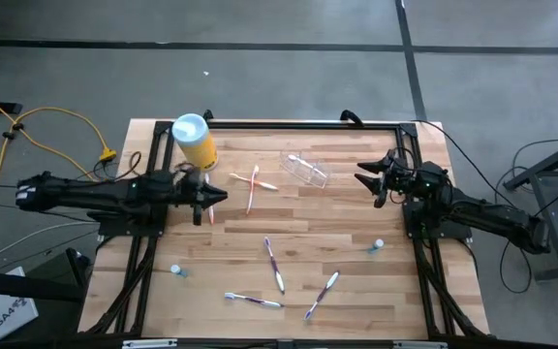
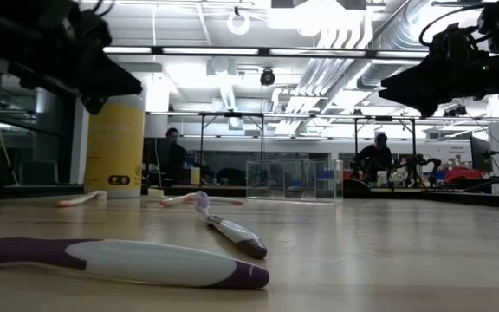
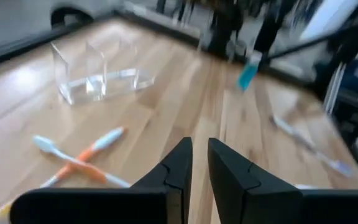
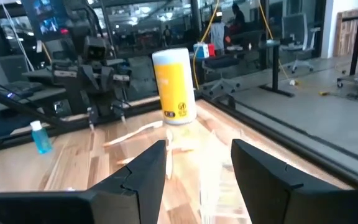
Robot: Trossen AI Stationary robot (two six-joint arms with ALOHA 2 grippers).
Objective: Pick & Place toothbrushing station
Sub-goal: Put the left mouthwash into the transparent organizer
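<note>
Broadly: wooden surface (image 1: pixel 356 291) spread under both arms, framed by dark rails. Yellow canister (image 1: pixel 196 142) with pale blue lid upright near the far edge, just beside the left arm. Toothbrushing station (image 1: pixel 306 169), clear and colourless, lying on its side on the far middle of the surface, between the two arms, nearer the right one; touching neither. Left hand (image 1: pixel 213 198) hovering above the boards beside the canister, fingers (image 3: pixel 178 171) drawn close with only a narrow slit between, nothing in them. Right hand (image 1: pixel 371 178) hovering just off the station's end, pointed toward it, fingers (image 4: pixel 148 168) partly open, nothing held. Pair of crossed toothbrushes (image 1: pixel 253 184), orange-and-white, lying between left hand and station. More toothbrushes (image 1: pixel 275 265) scattered over the near half. Two small blue-capped bottles (image 1: pixel 376 247), one on each side of the near half.

Step in hand, judging by the layout: approach, before any grasp. Next move likely calls for moving the left hand toward the near side, while the right hand stays still.
</note>
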